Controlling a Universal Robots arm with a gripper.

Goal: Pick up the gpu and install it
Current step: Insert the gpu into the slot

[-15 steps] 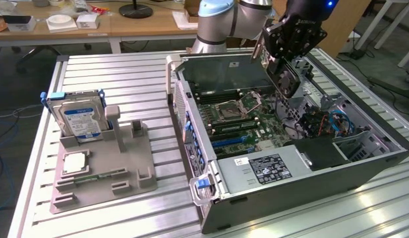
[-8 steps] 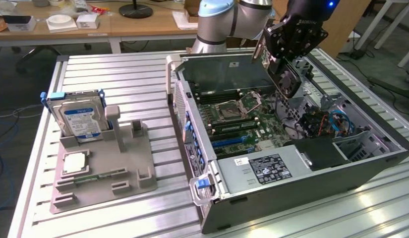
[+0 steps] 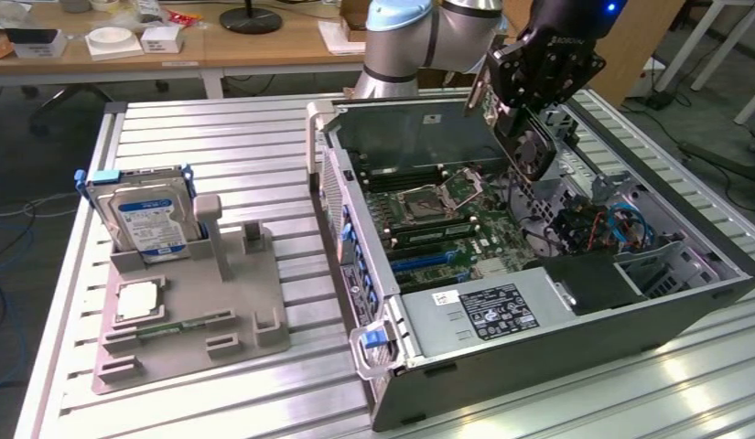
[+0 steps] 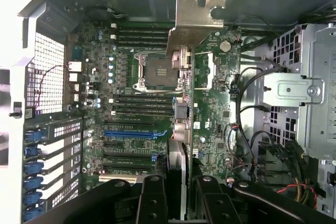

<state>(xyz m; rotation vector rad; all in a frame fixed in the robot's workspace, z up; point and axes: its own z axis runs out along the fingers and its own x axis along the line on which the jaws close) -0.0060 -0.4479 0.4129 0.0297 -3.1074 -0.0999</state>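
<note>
Exterior view gives us the gripper [image 3: 520, 119] poised over the open computer case [image 3: 536, 366], which lies on its side on the table [image 3: 231, 137] toward the edge at the exterior view's right. It is clamped on the gpu [image 3: 533, 146]: the dark card hangs from the fingers, fan face toward the camera, above the end of the case nearest the table's far edge. We judge the pick-up half of the task done, since the card rests on no support and only the arm bears it. The install half is not done: the card hangs clear above the motherboard [image 3: 445, 219], touching neither it nor the case walls as far as we can tell. From the wrist view we look along the card edge-on: the gpu [image 4: 184, 114] runs away from the gripper [image 4: 179, 182], pinched between the two black fingers [image 4: 152, 198], with its pale metal bracket [image 4: 197, 11] at the end farthest from the grip. Beneath it the blue expansion slot [image 4: 134, 135] sits off to one side, and the card's edge runs crosswise to it, so we judge the card not yet lined up for seating. By the table's edge at the exterior view's left, the hard drive [image 3: 151, 219] stands in the gray holder [image 3: 219, 311], well apart from the gripper.
</note>
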